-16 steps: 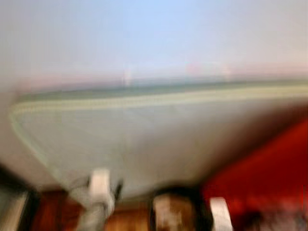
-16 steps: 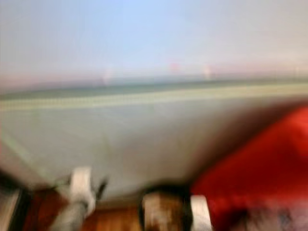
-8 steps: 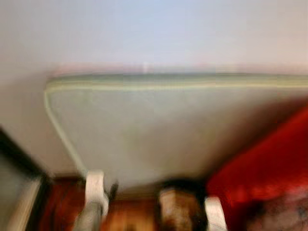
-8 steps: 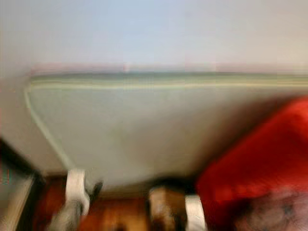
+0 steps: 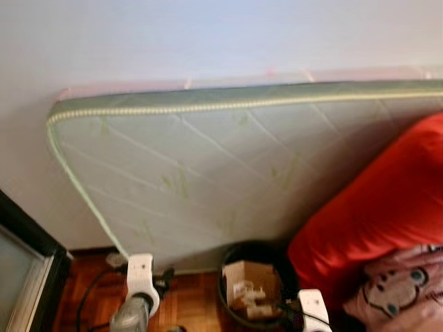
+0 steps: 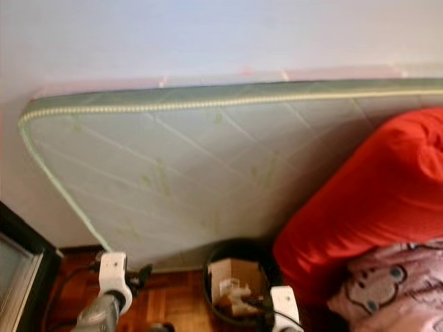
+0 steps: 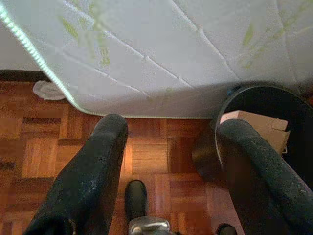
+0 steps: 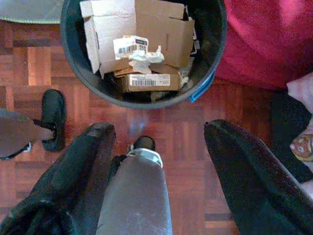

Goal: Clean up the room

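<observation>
A black trash bin point(image 5: 257, 290) stands on the parquet floor at the foot of a pale green mattress point(image 5: 208, 173). Flattened cardboard boxes and labelled scraps point(image 8: 142, 49) fill the bin. My right gripper point(image 8: 159, 161) hangs open just short of the bin, with nothing between its fingers. My left gripper point(image 7: 171, 161) is open too, over bare floor, with the bin's rim point(image 7: 264, 98) beside one finger. A crumpled white scrap point(image 7: 49, 90) lies on the floor by the mattress corner. Both wrists point(image 5: 140, 273) point(image 5: 313, 308) sit low in the eye views.
The mattress leans against a white wall. A big red cushion point(image 5: 374, 221) and a pink printed cloth point(image 5: 398, 290) crowd the bin's right side. A dark-framed glass panel point(image 5: 24, 277) stands at the left. My own leg and black feet point(image 8: 54, 117) are below the grippers.
The whole picture has shifted and sharpened from heavy blur, so the camera moved and then steadied. Both arms stay low but have moved a short way.
</observation>
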